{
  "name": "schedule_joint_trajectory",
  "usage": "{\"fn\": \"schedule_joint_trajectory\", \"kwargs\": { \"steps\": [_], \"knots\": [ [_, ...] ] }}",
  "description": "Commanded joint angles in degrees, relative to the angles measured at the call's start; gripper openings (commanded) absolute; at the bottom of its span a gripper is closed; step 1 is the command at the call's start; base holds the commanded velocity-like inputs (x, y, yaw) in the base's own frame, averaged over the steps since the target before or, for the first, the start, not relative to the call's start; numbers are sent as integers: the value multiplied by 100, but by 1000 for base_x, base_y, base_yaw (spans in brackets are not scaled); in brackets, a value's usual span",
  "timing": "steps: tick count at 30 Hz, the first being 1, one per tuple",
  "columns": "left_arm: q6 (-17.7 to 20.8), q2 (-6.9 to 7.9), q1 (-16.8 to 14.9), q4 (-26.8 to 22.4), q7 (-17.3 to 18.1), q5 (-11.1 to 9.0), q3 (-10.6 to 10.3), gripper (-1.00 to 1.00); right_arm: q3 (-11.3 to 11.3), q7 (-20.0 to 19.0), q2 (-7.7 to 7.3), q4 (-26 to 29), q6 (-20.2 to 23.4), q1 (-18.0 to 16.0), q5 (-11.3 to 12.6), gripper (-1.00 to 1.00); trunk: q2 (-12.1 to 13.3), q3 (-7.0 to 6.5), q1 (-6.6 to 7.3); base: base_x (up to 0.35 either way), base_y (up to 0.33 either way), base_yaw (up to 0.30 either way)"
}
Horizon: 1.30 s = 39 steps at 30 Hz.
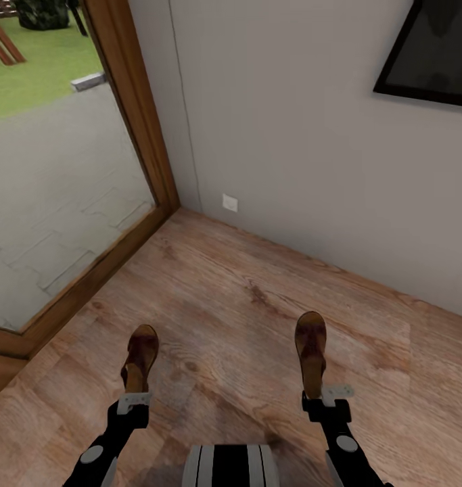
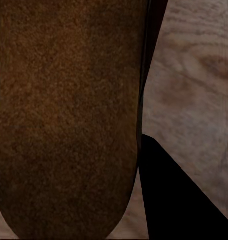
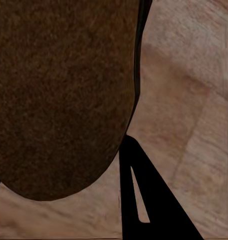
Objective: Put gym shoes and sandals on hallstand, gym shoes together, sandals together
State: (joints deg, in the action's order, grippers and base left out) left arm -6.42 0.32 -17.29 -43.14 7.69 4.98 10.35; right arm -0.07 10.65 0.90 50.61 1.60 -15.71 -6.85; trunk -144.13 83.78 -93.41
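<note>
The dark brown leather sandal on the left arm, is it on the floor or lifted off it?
Lifted. The dark brown leather sandal sticks out from the left gripper, above the wood-plank floor, toe pointing forward.

- Two sandals: one brown sandal (image 1: 140, 358) at the left arm's end, another brown sandal (image 1: 311, 348) at the right arm's end.
- Two robot arms: a left arm (image 1: 105, 446) and a right arm (image 1: 342, 439).
- One glass door (image 1: 55, 196) with a wooden frame.
- One dark framed picture (image 1: 433, 54) on the wall.
- One small white wall plate (image 1: 229, 202).
</note>
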Motion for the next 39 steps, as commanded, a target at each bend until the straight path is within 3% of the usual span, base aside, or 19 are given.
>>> {"fn": "schedule_joint_trajectory", "kwargs": {
  "steps": [1,7,13,17,20,27,39],
  "knots": [
    [-134,9,0,132,37,67,31,-100,-1,23,-6,2,-86,63,-59,-100,0,-30,3,0,0,0],
    [-770,163,12,853,-19,36,45,-100,-12,32,-32,2,-796,554,-62,-100,8,-217,19,0,0,0],
    [-957,226,67,1144,-74,14,53,-100,-140,28,-53,0,-1383,901,-62,-100,16,-404,34,0,0,0],
    [-1061,249,173,1295,-204,-2,78,-100,-412,18,-60,-5,-1788,1143,-59,-100,22,-528,45,0,0,0],
    [-1362,247,302,1429,-269,-7,108,-100,-646,1,-61,-70,-2036,1325,-51,-100,26,-622,52,0,0,0],
    [-1519,250,349,1680,-283,12,119,-100,-720,23,-37,-524,-2401,1391,-36,-100,35,-839,70,0,0,0],
    [-1520,242,349,1788,-277,46,101,-100,-722,24,-28,-758,-2445,1390,-36,-100,51,-1213,101,0,0,0]
  ]
}}
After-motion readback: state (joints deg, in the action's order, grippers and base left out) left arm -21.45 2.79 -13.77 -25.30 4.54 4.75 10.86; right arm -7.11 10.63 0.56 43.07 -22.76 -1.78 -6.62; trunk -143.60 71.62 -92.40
